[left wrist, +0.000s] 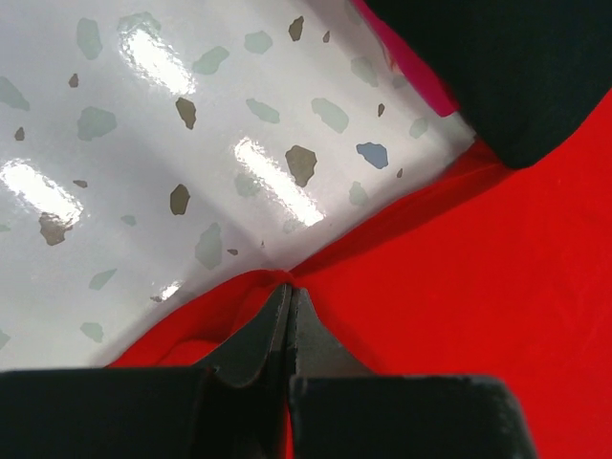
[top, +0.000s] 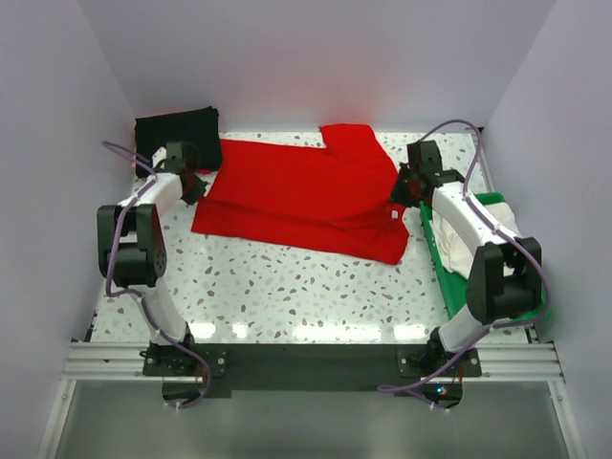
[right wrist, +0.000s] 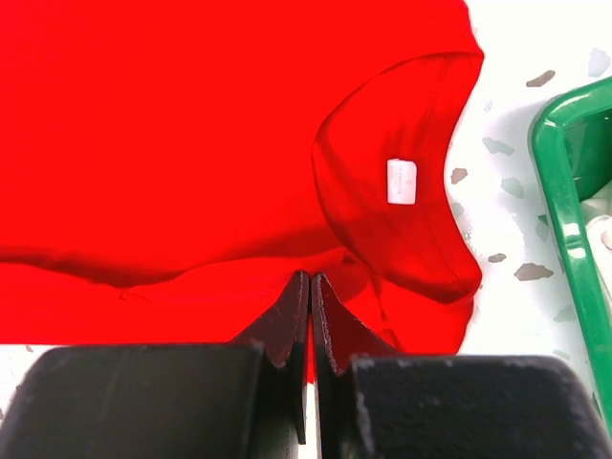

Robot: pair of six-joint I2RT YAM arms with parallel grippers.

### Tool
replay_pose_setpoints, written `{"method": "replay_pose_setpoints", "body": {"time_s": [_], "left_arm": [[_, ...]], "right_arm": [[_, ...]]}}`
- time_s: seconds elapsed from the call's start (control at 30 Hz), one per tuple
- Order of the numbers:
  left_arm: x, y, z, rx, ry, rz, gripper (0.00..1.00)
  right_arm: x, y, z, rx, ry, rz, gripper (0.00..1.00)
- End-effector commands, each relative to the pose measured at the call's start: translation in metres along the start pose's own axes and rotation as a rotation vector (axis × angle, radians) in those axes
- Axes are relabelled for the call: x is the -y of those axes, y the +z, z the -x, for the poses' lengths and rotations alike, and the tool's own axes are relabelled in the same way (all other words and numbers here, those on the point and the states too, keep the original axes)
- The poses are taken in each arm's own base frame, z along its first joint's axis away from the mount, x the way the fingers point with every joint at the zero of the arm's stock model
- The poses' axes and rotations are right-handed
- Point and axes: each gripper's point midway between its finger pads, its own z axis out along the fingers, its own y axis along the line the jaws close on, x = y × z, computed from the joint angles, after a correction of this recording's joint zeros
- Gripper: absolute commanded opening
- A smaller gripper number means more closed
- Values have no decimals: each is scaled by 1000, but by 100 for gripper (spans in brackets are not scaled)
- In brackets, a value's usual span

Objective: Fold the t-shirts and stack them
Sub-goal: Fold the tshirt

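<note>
Red t-shirt (top: 306, 196): spread flat, centre frame, neck label toward the right.
Left gripper (left wrist: 290, 292): jaws closed, pinching its left edge.
Right gripper (right wrist: 311, 282): jaws closed on cloth beside the collar.
Black t-shirt (top: 177, 129): upper left, touching the red one.
Green tray (top: 440, 277): right edge, holding the whitish t-shirt (top: 449, 251).
Speckled table (top: 287, 296): shows below the red hem.

Pale walls (top: 306, 57), speckled tabletop (top: 287, 287) — glossy glare
</note>
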Motion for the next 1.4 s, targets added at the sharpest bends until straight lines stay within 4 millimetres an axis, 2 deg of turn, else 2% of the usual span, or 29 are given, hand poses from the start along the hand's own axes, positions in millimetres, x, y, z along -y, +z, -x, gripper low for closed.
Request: {"method": "replay_pose_setpoints", "body": {"time_s": [0.0, 0.13, 0.23, 0.33, 0.4, 0.47, 0.5, 0.53, 0.57, 0.6, 0.7, 0.77, 0.8, 0.87, 0.9, 0.97, 1.0, 1.17, 1.27, 1.37], "left_arm": [[24, 0, 20, 52, 8, -71, 0], [32, 4, 24, 51, 29, -93, 0], [33, 9, 19, 31, 44, -98, 0], [35, 7, 22, 39, 50, -113, 9], [36, 3, 28, 55, 57, -125, 23], [36, -4, 35, 68, 53, -134, 37], [35, -7, 38, 70, 51, -142, 41], [35, -16, 41, 80, 49, -150, 45], [33, -21, 42, 85, 46, -152, 49], [31, -25, 43, 89, 36, -153, 51], [18, -44, 37, 97, 7, -153, 53], [4, -52, 24, 81, -11, -136, 53], [-8, -50, 10, 53, -20, -122, 53], [-15, -56, 3, 44, -30, -124, 53], [-23, -55, -6, 31, -30, -111, 53], [-27, -59, -11, 25, -30, -114, 53], [-33, -58, -17, 12, -27, -106, 53], [-38, -56, -28, -9, -33, -118, 53], [-39, -55, -32, -21, -21, -116, 53], [-40, -56, -31, -15, -12, -115, 53]], "right_arm": [[-12, 6, 18, 36, 13, 40, 0], [-10, 19, 16, 19, 28, 30, 0], [-9, 28, 16, 9, 39, 29, 0], [-9, 35, 16, 1, 48, 26, 0], [-8, 44, 17, -11, 57, 22, 1], [-5, 50, 21, -12, 68, 18, 6], [-1, 56, 19, -29, 72, 2, 10], [0, 57, 28, -18, 79, 1, 21], [1, 58, 27, -25, 75, -2, 27], [0, 57, 30, -21, 69, -1, 37], [-2, 47, 33, -3, 60, 11, 50], [0, 42, 22, -13, 53, 10, 55], [5, 42, 8, -32, 52, 4, 55], [-2, 30, 0, -13, 42, 32, 54], [6, 32, -19, -43, 47, 17, 53], [2, 26, -28, -31, 41, 38, 52], [8, 28, -41, -53, 48, 27, 51], [-8, 38, -74, -101, 4, 42, 50], [-15, 46, -85, -122, -5, 43, 49], [-12, 48, -90, -122, 2, 27, 47]]}}
